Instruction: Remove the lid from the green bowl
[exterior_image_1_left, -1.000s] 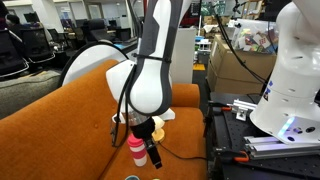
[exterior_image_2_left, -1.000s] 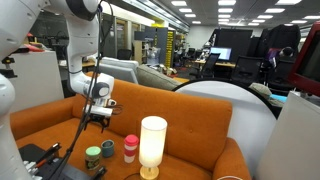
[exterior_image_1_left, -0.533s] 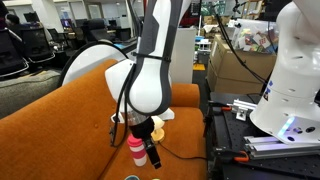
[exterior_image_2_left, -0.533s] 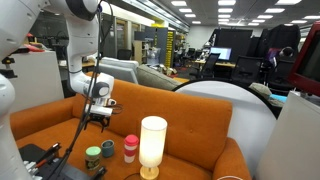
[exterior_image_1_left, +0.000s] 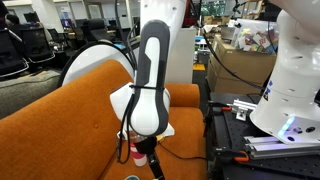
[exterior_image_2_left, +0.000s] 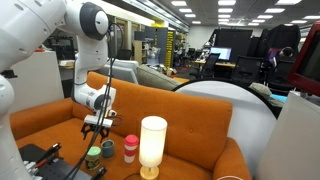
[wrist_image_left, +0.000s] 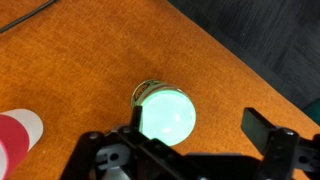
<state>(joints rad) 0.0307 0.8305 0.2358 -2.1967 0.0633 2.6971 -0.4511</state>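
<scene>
Gripper (exterior_image_2_left: 97, 127) hangs over the near left part of the orange sofa seat (exterior_image_2_left: 190, 135), pointing down, directly above the green bowl (exterior_image_2_left: 93, 157). The bowl sits on the seat with its lid (wrist_image_left: 166, 115) on. In the wrist view the lid is a pale green disc, with a sliver of the bowl's side showing at its far left edge.

Gripper (wrist_image_left: 195, 128) jaws are spread and hold nothing. The right finger (wrist_image_left: 265, 130) stands well clear of the lid. The left finger is just at the lid's near left edge, and contact cannot be told.

In an exterior view the arm (exterior_image_1_left: 150, 90) blocks most of the bowl area. Only the gripper (exterior_image_1_left: 143, 150) and a bit of the pink cup (exterior_image_1_left: 136, 158) show below it.

Around the bowl:
- A dark green cup (exterior_image_2_left: 108, 148) is just right of the bowl.
- The pink cup (exterior_image_2_left: 130, 148), with a white side, is right of the dark cup. It shows as a red and white shape (wrist_image_left: 18, 135) at the near left of the wrist view.
- A tall white cylinder lamp (exterior_image_2_left: 152, 143) stands right of the cup, nearest the camera.
- A black cable (exterior_image_1_left: 185, 155) runs across the seat from the lamp to the right.
- The robot's own white base (exterior_image_1_left: 295, 80) sits on a black stand at the right.
- Cardboard boxes (exterior_image_1_left: 235, 65) are behind it, with print too small to read.

The far background is office desks and monitors.
</scene>
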